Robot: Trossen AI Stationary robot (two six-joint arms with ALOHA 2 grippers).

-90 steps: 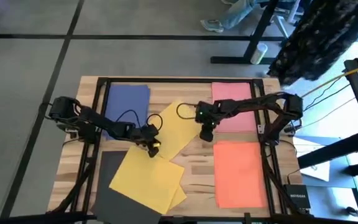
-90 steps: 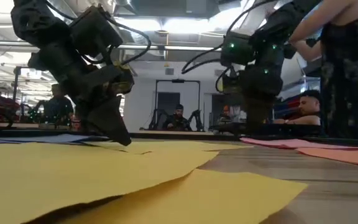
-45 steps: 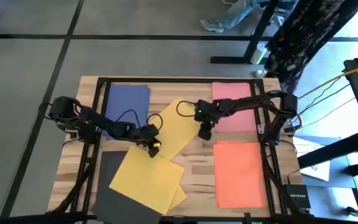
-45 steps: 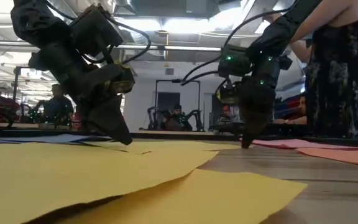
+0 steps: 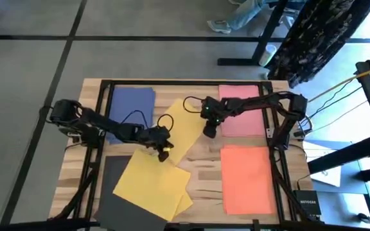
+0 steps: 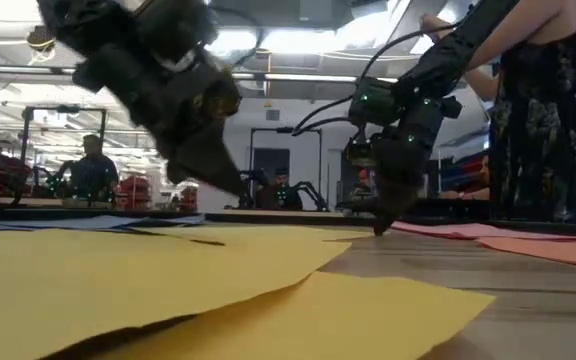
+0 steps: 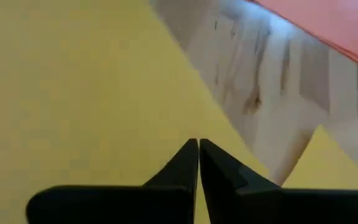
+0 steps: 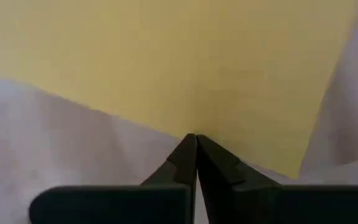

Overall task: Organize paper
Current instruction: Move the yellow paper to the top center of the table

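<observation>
The left hand, fingers pressed together, hovers over the yellow paper. The right hand, also pressed together, touches another yellow sheet's edge on the desk.

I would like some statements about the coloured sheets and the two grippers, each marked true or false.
1. The blue sheet lies at the table's far left. True.
2. The orange sheet covers the pink sheet. False: they lie apart, orange nearer the front.
3. The right gripper is at an edge of a yellow sheet. True.
4. The left gripper has its fingers wide open. False: the left wrist view shows them together.
5. A dark sheet lies partly under yellow paper. True.
</observation>
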